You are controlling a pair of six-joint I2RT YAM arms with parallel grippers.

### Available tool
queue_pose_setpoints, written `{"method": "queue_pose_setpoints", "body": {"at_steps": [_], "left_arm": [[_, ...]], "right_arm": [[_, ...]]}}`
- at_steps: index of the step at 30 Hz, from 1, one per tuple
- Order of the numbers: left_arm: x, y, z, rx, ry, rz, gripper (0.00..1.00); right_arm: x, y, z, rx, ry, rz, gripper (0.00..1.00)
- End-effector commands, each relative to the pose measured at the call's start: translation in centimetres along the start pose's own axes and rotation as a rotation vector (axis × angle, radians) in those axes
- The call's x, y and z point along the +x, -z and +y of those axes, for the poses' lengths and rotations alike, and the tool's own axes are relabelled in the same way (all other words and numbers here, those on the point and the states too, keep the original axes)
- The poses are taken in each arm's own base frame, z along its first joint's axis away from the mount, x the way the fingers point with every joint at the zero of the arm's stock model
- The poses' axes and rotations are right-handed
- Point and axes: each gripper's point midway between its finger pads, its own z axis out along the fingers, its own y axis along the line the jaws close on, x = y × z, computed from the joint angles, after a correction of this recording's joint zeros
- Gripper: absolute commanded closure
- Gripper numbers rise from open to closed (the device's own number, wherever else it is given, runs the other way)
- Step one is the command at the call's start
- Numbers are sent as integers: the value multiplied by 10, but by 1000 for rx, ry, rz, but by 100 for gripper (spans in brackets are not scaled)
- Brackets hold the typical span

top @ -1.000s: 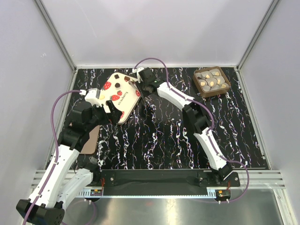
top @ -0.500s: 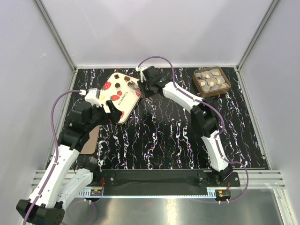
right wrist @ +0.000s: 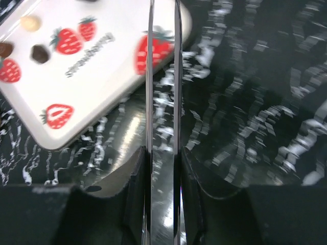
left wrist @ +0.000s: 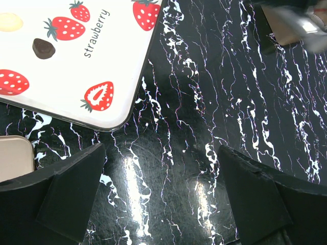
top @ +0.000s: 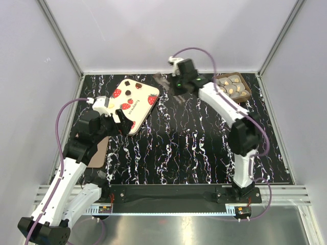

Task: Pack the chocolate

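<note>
From above, my left end effector [top: 118,122] hovers beside the strawberry lid [top: 134,99]. Dark chocolates [top: 231,88] sit on the lid near the table's [top: 179,148] far left corner.

Left wrist: its fingers stand wide apart.

Right wrist: my right end effector [right wrist: 162,168] is clamped on a pair of silvery tongs [right wrist: 163,153], seen edge-on.

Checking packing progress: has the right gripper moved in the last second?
Yes. The right gripper, clamped on a pair of silvery tongs, has swung right off the strawberry lid, toward the brown tray of paper cups.
</note>
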Motion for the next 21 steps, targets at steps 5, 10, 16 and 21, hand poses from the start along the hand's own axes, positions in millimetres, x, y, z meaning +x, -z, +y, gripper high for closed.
{"method": "queue_pose_setpoints", "body": {"at_steps": [5,10,16,21], "left_arm": [[-13,4,-2,6,-11,-57,1],[-13,4,-3,13,-12,-56,1],[-12,3,-2,10,-11,-51,1],[-12,3,-2,7,-11,-50,1]], "right_arm": [[6,108,-138,300,-215,-47,69],[36,155,-204,447,-329,-38,69],[66,170,-255,584,-434,31,68],[88,171,-283,639,-529,87,68]]}}
